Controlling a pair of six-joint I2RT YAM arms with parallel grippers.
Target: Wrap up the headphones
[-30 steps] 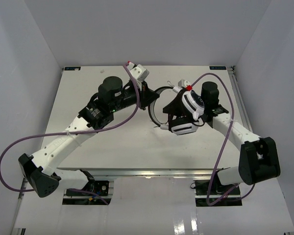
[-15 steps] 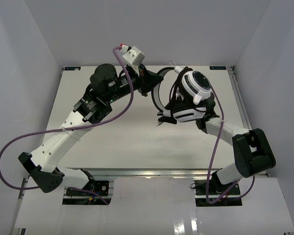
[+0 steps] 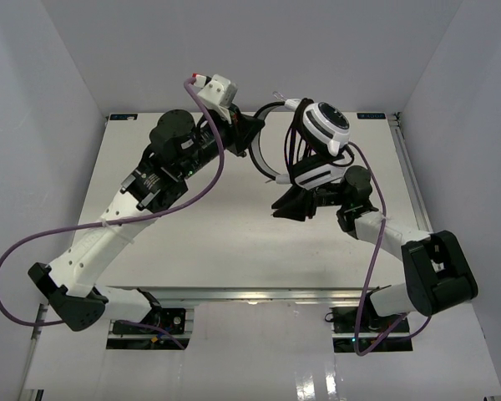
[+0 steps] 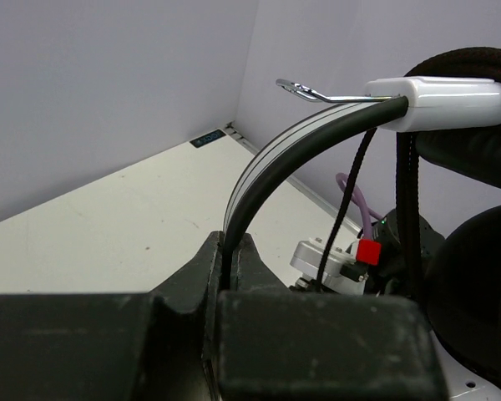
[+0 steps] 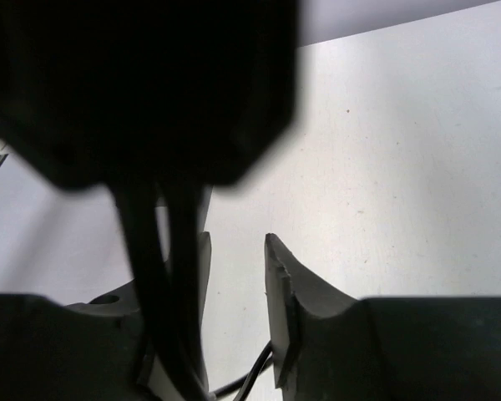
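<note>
The headphones (image 3: pixel 326 125) hang in the air over the back of the table, one white earcup above the other (image 3: pixel 317 177). My left gripper (image 3: pixel 249 132) is shut on their thin black-and-white headband (image 4: pixel 267 167), which arches up out of the jaws (image 4: pixel 228 238) to a white earcup arm (image 4: pixel 438 100). The thin black cord (image 4: pixel 351 192) drops in strands beside the cushions. My right gripper (image 3: pixel 288 205) sits just below the lower earcup, open (image 5: pixel 238 242). Cord strands (image 5: pixel 150 251) cross in front of its left finger. One thin loop (image 5: pixel 255 376) runs low between the fingers.
The white table (image 3: pixel 192 242) is walled in grey on three sides. Thick purple cables loop from both arms, one off the left side (image 3: pixel 17 251), one along the right arm (image 3: pixel 376 251). A metal rail (image 3: pixel 405 167) runs along the table's right edge.
The left arm has lifted the headphones higher and toward the back wall. The right gripper has come away from the earcups, dropped beneath them and opened.
</note>
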